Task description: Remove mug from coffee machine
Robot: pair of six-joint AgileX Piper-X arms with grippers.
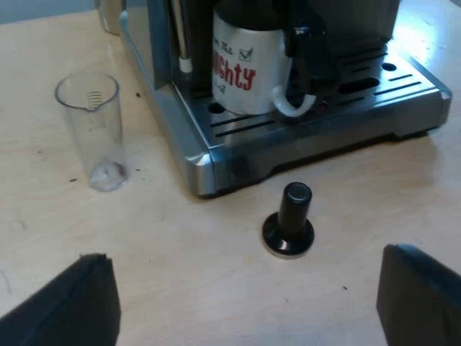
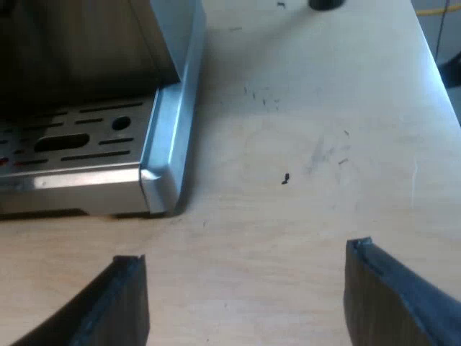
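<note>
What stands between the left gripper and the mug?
The tamper stands upright on the table, between the left gripper and the tray where the mug sits. The glass stands apart, beside the machine, out of the way.

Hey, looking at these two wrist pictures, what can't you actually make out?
1. Left wrist view: mug rim and contents, lost in shadow under the espresso machine.
2. Same view: its red lettering, partly hidden round the curve.
3. Right wrist view: dark object on the table, cut by the edge; unidentifiable.
</note>
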